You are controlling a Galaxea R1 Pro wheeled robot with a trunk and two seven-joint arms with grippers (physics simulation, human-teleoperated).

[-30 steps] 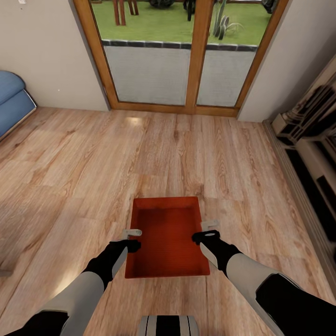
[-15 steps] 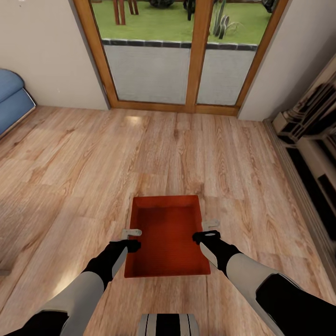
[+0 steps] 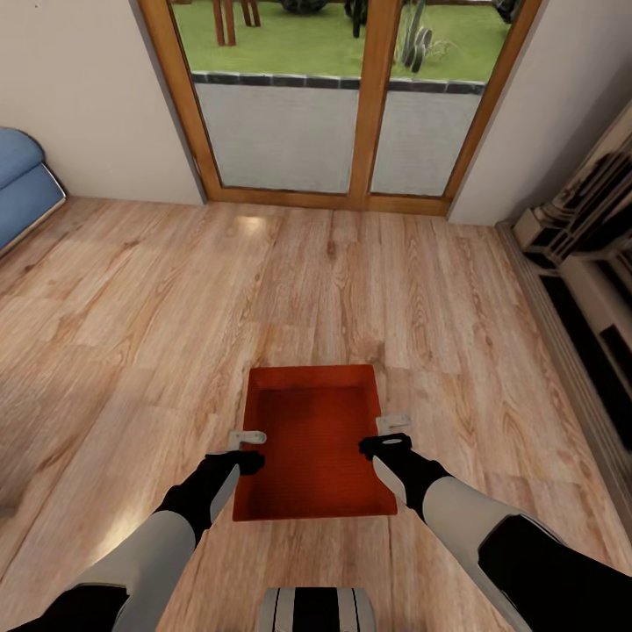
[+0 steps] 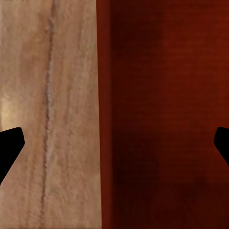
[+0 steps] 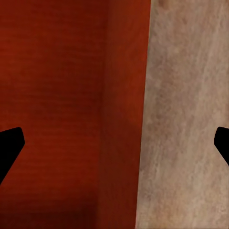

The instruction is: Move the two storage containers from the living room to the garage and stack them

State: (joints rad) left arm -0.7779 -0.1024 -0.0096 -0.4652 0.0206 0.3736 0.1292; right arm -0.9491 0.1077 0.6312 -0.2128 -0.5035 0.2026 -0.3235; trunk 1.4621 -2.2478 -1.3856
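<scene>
**Both grippers straddle the side walls of an orange-red bin over the wood floor**

An orange-red rectangular lidless plastic storage container (image 3: 314, 443) sits low in front of the robot in the head view, over the light wood-plank flooring (image 3: 158, 307) of the living room. It is empty, flat bottom visible.

The left gripper (image 3: 247, 448) is at the container's left long wall, the right gripper (image 3: 391, 432) at the right long wall, roughly opposite each other near mid-length. In the left wrist view, the dark fingertips (image 4: 9, 145) sit wide apart at the frame edges, with the container wall (image 4: 107, 114) running between them: jaws spread, one finger over the floor side, one over the bin interior. Same in the right wrist view: fingertips (image 5: 9, 143) far apart, wall (image 5: 124, 114) between them, spread and not pinching. The bin rests on the floor.

Ahead is a wood-framed glass door (image 3: 351, 105) with green lawn beyond. A blue sofa corner (image 3: 22, 189) sits at the far left, and a cream and dark shelving unit (image 3: 588, 263) runs along the right wall.
</scene>
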